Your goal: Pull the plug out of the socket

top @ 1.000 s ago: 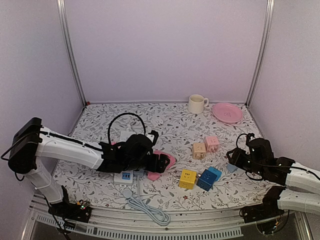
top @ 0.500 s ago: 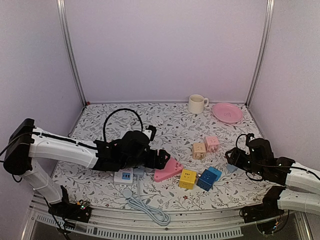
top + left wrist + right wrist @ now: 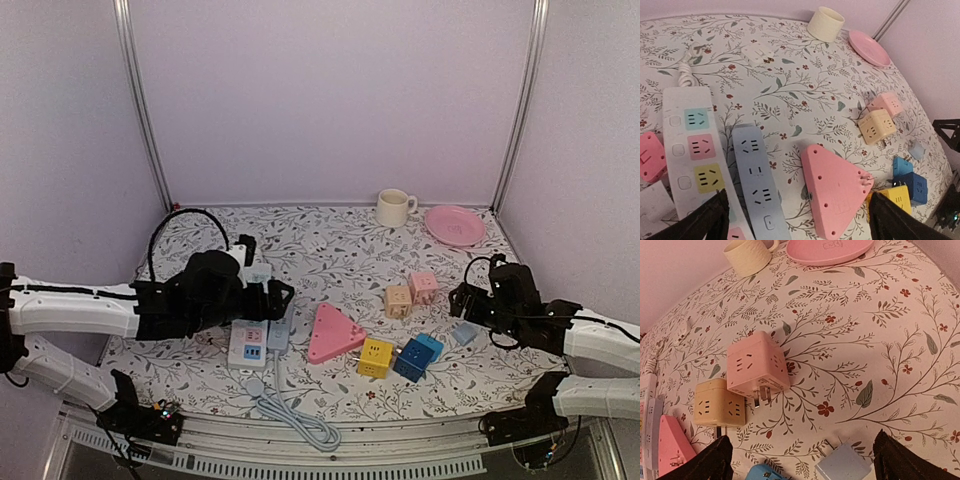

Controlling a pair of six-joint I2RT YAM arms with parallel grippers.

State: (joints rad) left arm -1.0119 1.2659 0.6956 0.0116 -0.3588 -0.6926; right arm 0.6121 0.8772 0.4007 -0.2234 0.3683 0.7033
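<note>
1. Your left jaws stand wide open, gripping nothing.
2. The pink plug [image 3: 835, 192] lies flat on the surface just ahead of them, apart from the power strip [image 3: 690, 150].
3. Your right jaws are open too, empty.

The pink triangular plug [image 3: 837, 192] looks smooth matt plastic; the floral table cover [image 3: 805, 90] looks cloth.

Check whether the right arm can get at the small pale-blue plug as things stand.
Probably yes: the right gripper is open and the pale-blue plug lies free close beside it, with nothing in between.
</note>
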